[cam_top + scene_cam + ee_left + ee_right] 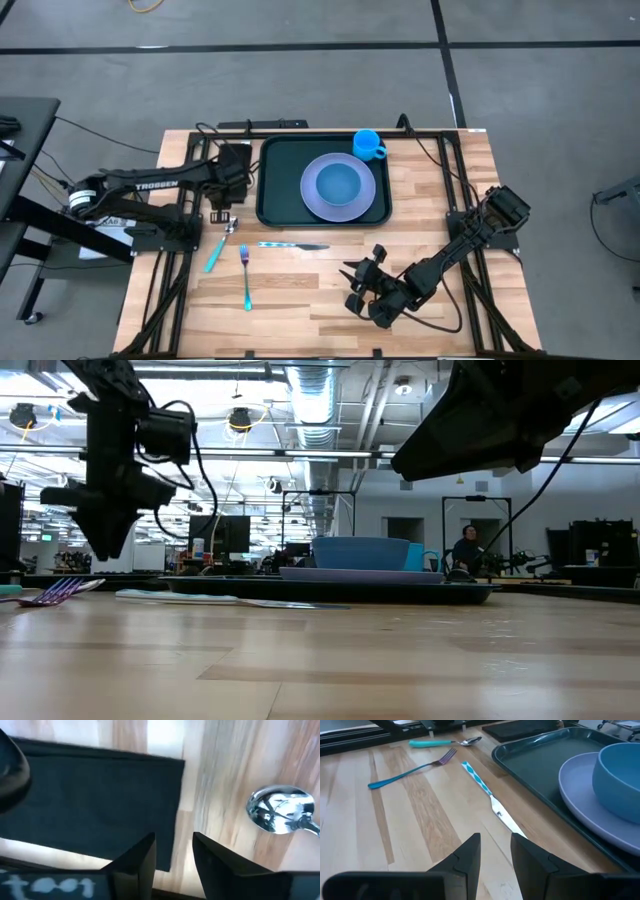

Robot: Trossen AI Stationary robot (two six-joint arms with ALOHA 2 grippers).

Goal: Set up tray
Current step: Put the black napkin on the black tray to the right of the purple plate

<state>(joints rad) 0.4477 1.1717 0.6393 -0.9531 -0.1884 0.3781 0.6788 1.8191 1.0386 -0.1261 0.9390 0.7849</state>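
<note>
Left gripper (pixel 222 214) hovers above the wooden table (pixel 330 290), just off the tray's left edge; its fingers (pixel 137 860) stand slightly apart w/ nothing between them, right by the spoon (pixel 220 244) bowl. Spoon has a shiny metal bowl & teal handle, lying free on the wood. Beside it a small flat black rectangle (pixel 95 805), matte, next to the left gripper. Fork (pixel 245 275) w/ blue handle lies further toward the front; knife (pixel 292 245), patterned blue handle & bright blade, lies just in front of the tray. Tray (pixel 275 185) is dark green plastic, rounded corners, raised rim, sitting at the table's back centre. On it a lavender plate (pixel 312 195) w/ a blue bowl (pixel 340 182) on top; blue cup (pixel 368 144) sits at the tray's back right corner. Right gripper (pixel 362 285) waits at front right, well apart from the tray, fingers a little apart, empty. Person seated far off in the room behind.
</note>
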